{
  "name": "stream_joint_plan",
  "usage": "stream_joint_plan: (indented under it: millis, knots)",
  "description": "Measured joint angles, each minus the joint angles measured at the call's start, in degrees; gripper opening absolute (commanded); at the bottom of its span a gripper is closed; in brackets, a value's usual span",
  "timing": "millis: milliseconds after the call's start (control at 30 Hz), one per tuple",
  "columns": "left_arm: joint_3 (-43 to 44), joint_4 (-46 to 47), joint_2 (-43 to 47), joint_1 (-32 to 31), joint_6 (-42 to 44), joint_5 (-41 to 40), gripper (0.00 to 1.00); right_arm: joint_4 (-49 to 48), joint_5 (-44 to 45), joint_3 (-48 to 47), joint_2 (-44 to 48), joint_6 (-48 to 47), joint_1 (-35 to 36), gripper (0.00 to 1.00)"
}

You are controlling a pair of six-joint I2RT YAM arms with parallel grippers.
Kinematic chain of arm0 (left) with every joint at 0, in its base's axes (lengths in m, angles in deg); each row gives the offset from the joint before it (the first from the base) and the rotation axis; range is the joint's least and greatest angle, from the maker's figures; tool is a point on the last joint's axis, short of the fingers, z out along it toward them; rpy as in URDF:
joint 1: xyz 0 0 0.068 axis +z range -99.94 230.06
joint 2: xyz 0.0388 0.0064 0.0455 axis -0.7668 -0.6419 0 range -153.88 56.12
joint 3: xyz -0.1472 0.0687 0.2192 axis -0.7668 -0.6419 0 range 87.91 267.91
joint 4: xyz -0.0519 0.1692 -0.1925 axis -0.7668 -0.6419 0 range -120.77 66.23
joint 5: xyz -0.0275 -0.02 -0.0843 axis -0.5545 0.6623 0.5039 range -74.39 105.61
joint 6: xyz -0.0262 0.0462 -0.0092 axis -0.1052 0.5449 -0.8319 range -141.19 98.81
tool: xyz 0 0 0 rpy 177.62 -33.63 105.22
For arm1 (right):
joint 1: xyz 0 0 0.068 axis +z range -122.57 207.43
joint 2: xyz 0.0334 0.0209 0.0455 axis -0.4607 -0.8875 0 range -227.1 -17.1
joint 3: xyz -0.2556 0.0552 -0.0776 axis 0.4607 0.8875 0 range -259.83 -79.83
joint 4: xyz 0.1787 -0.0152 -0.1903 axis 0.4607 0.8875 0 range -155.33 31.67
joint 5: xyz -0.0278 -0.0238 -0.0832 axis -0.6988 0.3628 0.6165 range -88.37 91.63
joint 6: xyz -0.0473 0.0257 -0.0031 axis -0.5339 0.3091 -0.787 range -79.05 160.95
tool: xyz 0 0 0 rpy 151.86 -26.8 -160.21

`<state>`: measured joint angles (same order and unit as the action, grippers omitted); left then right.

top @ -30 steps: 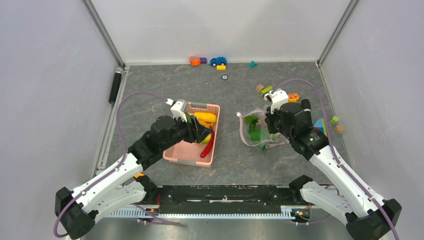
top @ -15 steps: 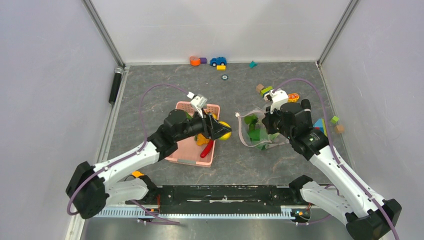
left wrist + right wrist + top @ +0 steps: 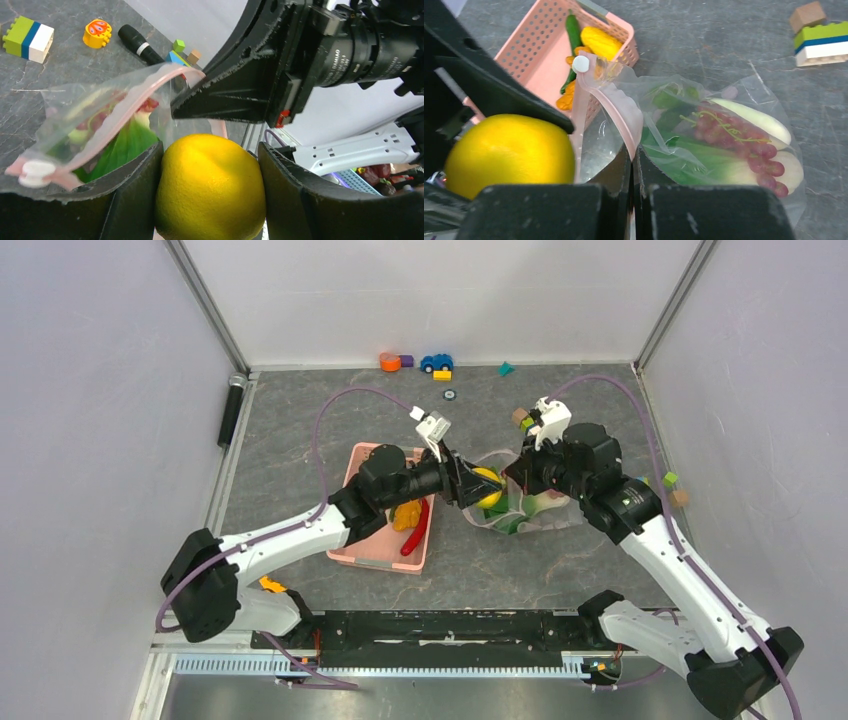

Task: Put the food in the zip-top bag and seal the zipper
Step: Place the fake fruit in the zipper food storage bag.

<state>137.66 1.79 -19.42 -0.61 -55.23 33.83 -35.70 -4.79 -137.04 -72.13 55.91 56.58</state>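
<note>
Mid-frame overhead, left gripper clamps lemon beside zip-top bag mouth; right wrist shows right gripper pinching bag's rim.

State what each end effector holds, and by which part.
Left end effector: yellow lemon, across its middle. Right end effector: zip-top bag, by its zipper edge.

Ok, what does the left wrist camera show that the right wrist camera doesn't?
Only the left wrist: an orange toy and a black cylinder on the table.
Only the right wrist: the pink basket with food in it.
Both: the lemon gripped between the left fingers, the right fingers pinching the bag at its rim, greens inside it, its white slider, and a striped block.
</note>
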Motion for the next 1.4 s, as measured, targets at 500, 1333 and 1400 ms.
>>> stream_joint_plan:
  millis: [500, 1333, 1400]
  knots:
    - [0.9, -1.4, -2.8, -4.9, 3.6, -20.4, 0.39, 1.2, -9.3, -4.6, -1.1, 2.0, -0.2, 0.0]
    - [0.7, -7.9, 4.7, -5.4, 5.2, -24.0, 1.0, 1.8, -2.4, -4.8, -0.2, 0.7, 0.0, 0.0]
    - [-0.2, -8.8, 7.5, -5.4, 5.2, -25.2, 1.0, 1.9, -0.6, -4.8, 0.1, 0.3, 0.0, 0.0]
